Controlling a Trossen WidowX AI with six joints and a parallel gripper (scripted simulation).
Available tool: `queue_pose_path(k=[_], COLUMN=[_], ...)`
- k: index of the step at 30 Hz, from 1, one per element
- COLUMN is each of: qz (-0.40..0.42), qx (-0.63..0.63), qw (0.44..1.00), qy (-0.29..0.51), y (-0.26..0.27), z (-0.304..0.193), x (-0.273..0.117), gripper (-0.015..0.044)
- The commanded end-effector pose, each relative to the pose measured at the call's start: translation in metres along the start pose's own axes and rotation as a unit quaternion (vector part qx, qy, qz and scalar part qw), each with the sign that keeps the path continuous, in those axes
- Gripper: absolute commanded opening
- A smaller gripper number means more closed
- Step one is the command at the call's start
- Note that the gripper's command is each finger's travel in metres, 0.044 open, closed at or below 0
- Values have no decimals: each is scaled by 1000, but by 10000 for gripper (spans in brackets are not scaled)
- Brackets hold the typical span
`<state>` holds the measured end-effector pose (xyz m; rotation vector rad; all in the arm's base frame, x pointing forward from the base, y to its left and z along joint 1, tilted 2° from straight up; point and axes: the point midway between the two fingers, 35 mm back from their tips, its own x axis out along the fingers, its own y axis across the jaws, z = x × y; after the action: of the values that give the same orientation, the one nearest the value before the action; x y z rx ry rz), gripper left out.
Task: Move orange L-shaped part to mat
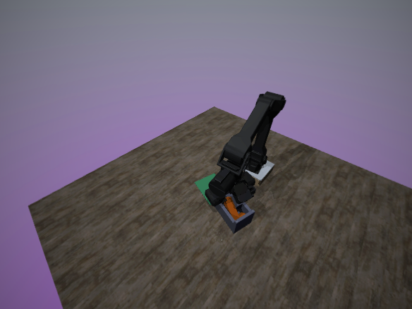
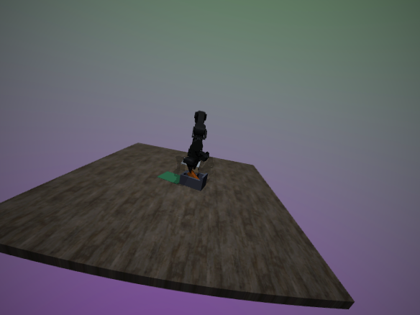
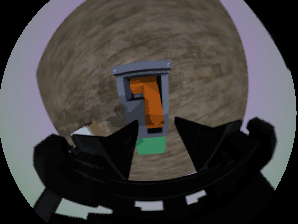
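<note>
The orange L-shaped part [image 1: 231,209] [image 2: 194,175] [image 3: 154,104] is in the grey tray [image 1: 226,217] [image 2: 190,183] [image 3: 142,67]. It is tilted: its L-shaped end is low in the pocket, and its straight end, on the green mat's side, stands up above the tray's rim. My gripper [image 3: 156,121] is open and above that raised end; in the wrist view one fingertip shows on each side of it. The top and exterior views largely hide the fingers, so contact cannot be told. The green mat [image 1: 204,183] [image 2: 167,176] [image 3: 151,146] lies flat beside the tray, with no part on it.
A white-topped block [image 1: 265,171] [image 3: 82,131] is behind the tray, near the arm's base. The arm reaches over it and partly hides the mat in the top view. The tray's raised walls surround the pocket.
</note>
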<state>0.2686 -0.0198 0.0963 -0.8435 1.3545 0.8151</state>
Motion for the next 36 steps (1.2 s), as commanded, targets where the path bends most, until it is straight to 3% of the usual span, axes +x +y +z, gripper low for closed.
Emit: queue_pose_path(k=[1, 18, 23, 33, 36], qz=[1, 1, 0, 0, 0], qx=[-3, -3, -1, -1, -1], qw=[1000, 1000, 1000, 1000, 1000], qy=[-1, -1, 0, 0, 0], y=[0, 1, 1, 1, 1], z=[0, 0, 0, 0, 0], x=[6, 33, 29, 29, 29], gripper=[280, 280, 149, 82, 3])
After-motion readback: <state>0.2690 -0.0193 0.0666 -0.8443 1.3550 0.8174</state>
